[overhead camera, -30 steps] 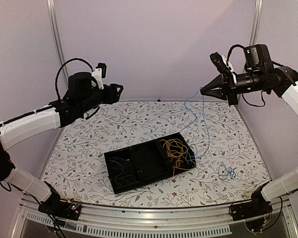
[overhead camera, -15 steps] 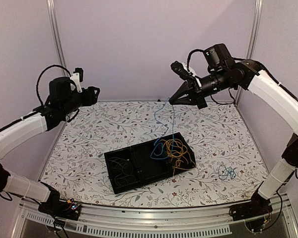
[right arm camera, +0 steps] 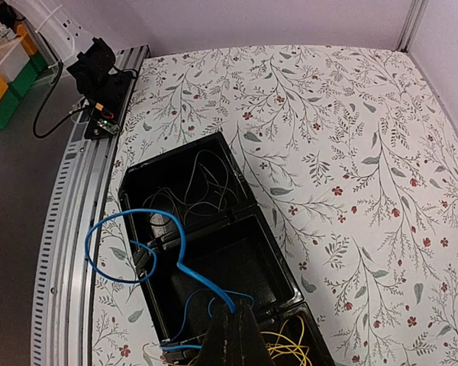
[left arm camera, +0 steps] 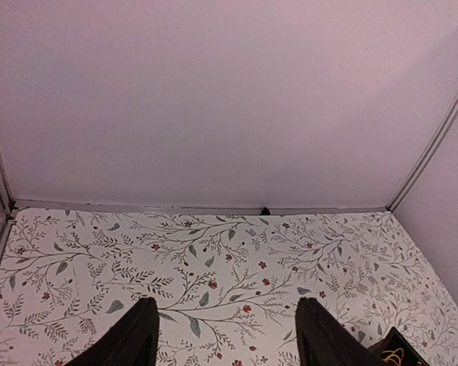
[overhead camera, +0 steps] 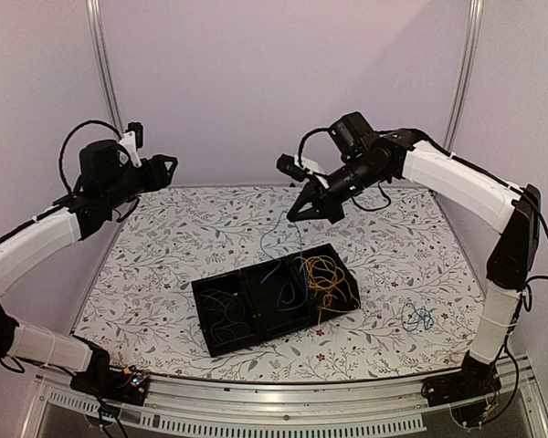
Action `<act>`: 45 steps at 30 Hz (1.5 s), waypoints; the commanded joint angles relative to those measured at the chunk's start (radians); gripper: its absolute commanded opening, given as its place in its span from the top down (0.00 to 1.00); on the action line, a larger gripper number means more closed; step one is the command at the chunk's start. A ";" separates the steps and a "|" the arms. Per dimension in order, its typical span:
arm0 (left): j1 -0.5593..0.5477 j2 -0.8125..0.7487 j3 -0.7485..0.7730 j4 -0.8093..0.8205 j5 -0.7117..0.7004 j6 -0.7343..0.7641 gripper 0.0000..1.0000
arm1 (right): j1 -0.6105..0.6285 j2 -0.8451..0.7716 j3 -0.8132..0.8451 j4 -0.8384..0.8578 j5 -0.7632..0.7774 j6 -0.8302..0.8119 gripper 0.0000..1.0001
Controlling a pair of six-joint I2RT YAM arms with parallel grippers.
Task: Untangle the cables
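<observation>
Right gripper (overhead camera: 299, 215): raised above the table, fingers pressed together partway along a thin blue cable (right arm camera: 202, 282). The right wrist view shows no gap between the fingers.

Blue cable: hangs from that grip and curls into a loose loop. Its lower part drops into the middle compartment of the black three-compartment plastic tray (overhead camera: 260, 307). Cannot tell whether it is snagged in the neighbouring wires.

Tray: sits at an angle near the middle of the floral-patterned table (overhead camera: 146, 265).
- Left compartment: thin pale wires (overhead camera: 221, 312), loosely coiled.
- Right compartment: a tangled bunch of yellow cables (overhead camera: 325, 274), some strands spilling over the rim.

A small second clump of blue cable (overhead camera: 418, 318) lies on the cloth to the right, well apart from the tray.

Left gripper (overhead camera: 164, 169): held high over the far-left side of the table, aimed at the back wall. In the left wrist view its fingers (left arm camera: 141, 339) stand wide apart with nothing between them.
</observation>
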 commanded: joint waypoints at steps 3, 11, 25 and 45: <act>0.019 -0.038 -0.015 0.025 0.024 -0.011 0.38 | 0.020 0.050 -0.088 0.087 0.069 0.007 1.00; 0.028 -0.039 -0.013 0.026 0.041 -0.016 0.38 | 0.020 0.094 -0.162 0.139 0.173 0.026 1.00; 0.037 -0.037 -0.017 0.031 0.059 -0.024 0.38 | 0.145 0.177 -0.158 0.165 0.438 0.013 1.00; 0.039 -0.031 -0.019 0.039 0.095 -0.039 0.38 | 0.172 0.109 -0.172 0.081 0.531 -0.026 0.63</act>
